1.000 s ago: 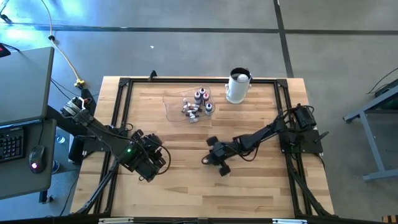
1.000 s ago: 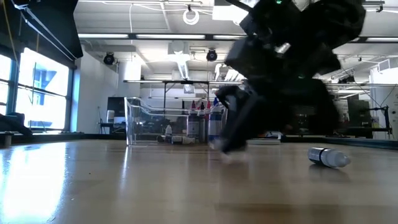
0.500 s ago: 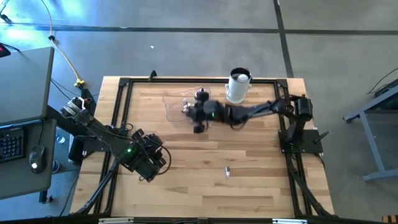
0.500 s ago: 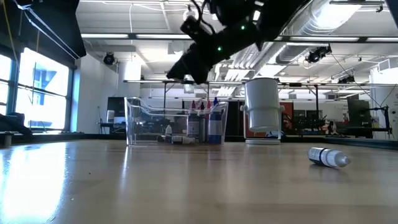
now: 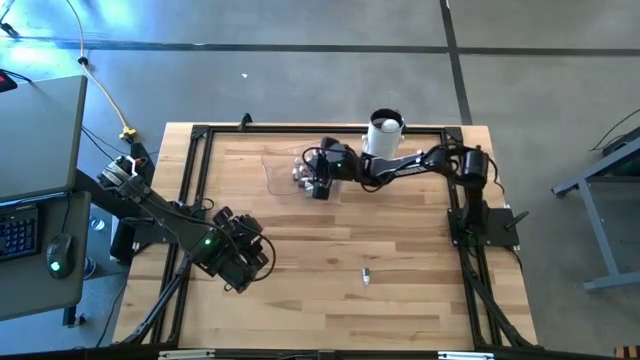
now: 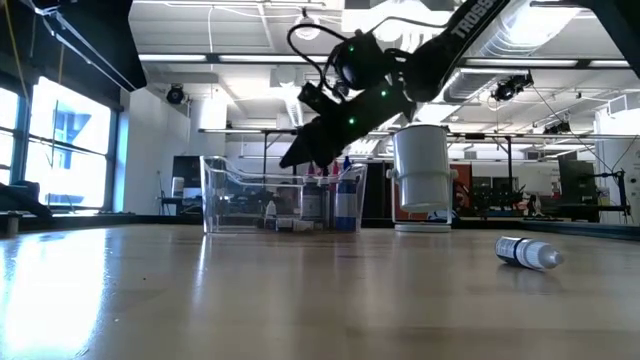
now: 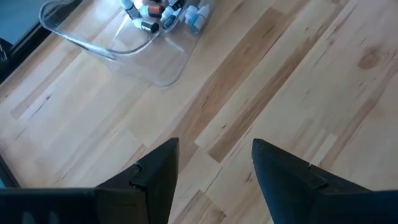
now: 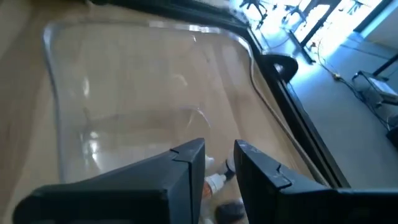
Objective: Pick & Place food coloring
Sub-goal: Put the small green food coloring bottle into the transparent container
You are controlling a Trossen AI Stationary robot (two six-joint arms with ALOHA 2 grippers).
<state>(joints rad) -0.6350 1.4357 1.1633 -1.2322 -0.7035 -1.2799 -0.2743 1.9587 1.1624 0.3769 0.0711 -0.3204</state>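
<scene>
Most of the little food coloring bottles [image 7: 163, 10] are bunched together inside the clear box [image 5: 275, 170]. The box sits by the far edge of the tabletop [image 5: 300, 300], a bit left of the middle. So that part of the job looks done to me.

My right gripper [image 5: 318, 185] hangs over the box, just above the bunch of bottles. I cannot tell if this gripper is open or closed, or if it has a bottle in it. A small bottle shows right under it in my right wrist view, but it may just be one lying in the box. If I do have one, I think the next thing is to let it drop in with the others.

One bottle [image 5: 366, 275] is not in the box. It lies on its side on the bare wood, near the front edge of the tabletop and well apart from the box. I think that one has to be picked up and put in. I see no other loose bottles on the wood, so it may be the last one.

My left gripper [image 5: 240, 262] waits near the front left part of the tabletop. It is about half open and has nothing in it.
</scene>
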